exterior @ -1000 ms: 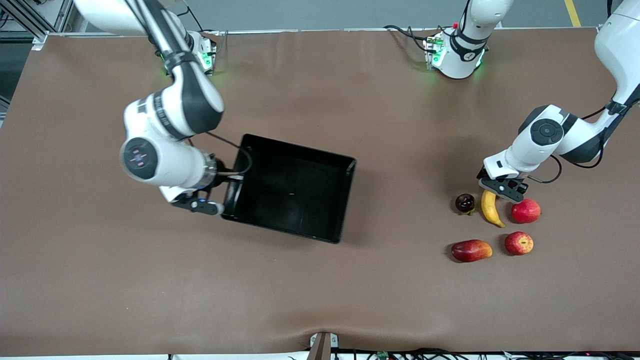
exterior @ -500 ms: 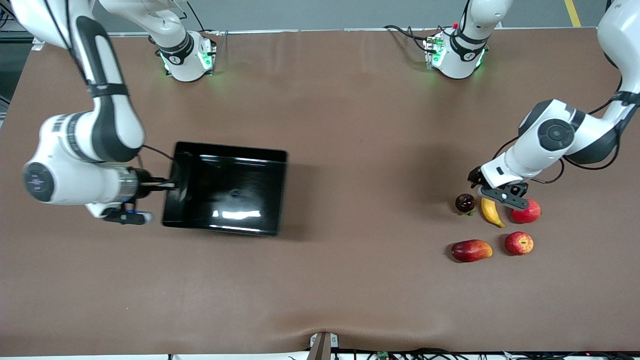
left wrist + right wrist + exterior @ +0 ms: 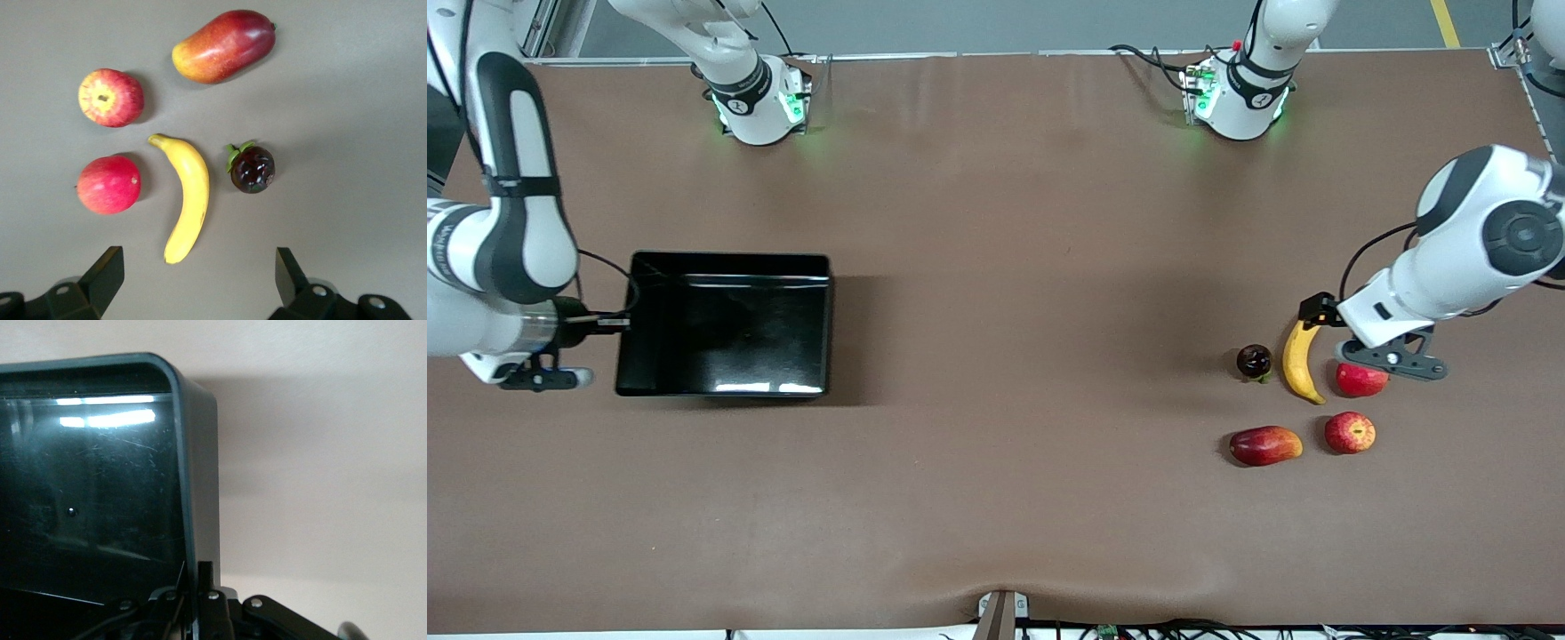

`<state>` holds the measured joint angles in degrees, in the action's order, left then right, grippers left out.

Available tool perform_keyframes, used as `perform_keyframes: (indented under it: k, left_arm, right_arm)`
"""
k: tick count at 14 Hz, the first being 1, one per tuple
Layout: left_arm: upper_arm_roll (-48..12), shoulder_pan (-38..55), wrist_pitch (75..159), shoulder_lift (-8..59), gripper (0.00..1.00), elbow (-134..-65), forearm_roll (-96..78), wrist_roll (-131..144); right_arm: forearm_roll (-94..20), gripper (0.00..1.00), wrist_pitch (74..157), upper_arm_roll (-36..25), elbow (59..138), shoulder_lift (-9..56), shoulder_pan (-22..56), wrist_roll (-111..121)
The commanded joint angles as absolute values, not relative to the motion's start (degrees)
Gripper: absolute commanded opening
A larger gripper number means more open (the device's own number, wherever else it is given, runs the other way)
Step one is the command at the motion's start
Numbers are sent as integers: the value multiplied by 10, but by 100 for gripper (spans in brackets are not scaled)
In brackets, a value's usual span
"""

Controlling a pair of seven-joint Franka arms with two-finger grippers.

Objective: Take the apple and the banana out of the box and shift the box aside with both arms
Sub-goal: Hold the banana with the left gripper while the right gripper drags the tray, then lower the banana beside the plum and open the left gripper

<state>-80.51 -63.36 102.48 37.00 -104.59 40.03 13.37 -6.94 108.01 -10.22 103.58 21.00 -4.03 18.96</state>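
The black box (image 3: 720,324) hangs above the table, toward the right arm's end. My right gripper (image 3: 609,322) is shut on the box's end wall, one finger inside and one outside, as the right wrist view shows it (image 3: 198,587) on the box wall (image 3: 193,487). The yellow banana (image 3: 1298,363) and the streaked red apple (image 3: 1349,433) lie at the left arm's end. My left gripper (image 3: 1334,322) hangs open and empty over the banana's far tip. In the left wrist view my left gripper (image 3: 198,273) frames the banana (image 3: 189,193), with the apple (image 3: 110,98) farther off.
A plain red apple (image 3: 1360,380) lies beside the banana under the left hand. A dark glossy fruit (image 3: 1254,360) lies on the banana's other flank. A red-yellow mango (image 3: 1264,445) lies nearer the front camera, beside the streaked apple.
My right gripper has carried the box toward the right arm's end of the table and turned it square. My left gripper has risen and shifted toward the left arm's end, uncovering the banana.
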Motion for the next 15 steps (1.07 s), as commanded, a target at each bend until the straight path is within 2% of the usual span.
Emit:
perform_keyframes:
  k: [1,4,7,9,11,12,13,15]
  left_arm:
    - [-819,-603,935,363,100,-968,392,135]
    - [-819,-538,819,362,100,-861,402,134]
    - [-820,-527,802,363,100,-816,396,123]
    - [-810,-483,802,363,100,-795,397,124]
    - [-728,-403,802,343,100,-771,383,127]
    - [-683,-362,805,325,100,-759,371,128]
    - [-629,-309,806,303,100,-749,352,130]
    - [-499,-210,817,259,100,-743,282,128]
  right_arm:
    - [-67,0,1142,-92,1094,188,-87,265]
    - [-67,0,1181,-91,1100,211,-129,309]
    - [-69,0,1201,-91,1105,238,-147,310]
    - [-69,0,1202,-91,1104,250,-156,311]
    - [-69,22,1201,-91,1103,250,-153,310]
    - [-69,74,1199,-91,1100,250,-154,310]
    - [-69,100,1194,-91,1094,250,-156,310]
    - [-69,100,1173,-90,1075,250,-145,311]
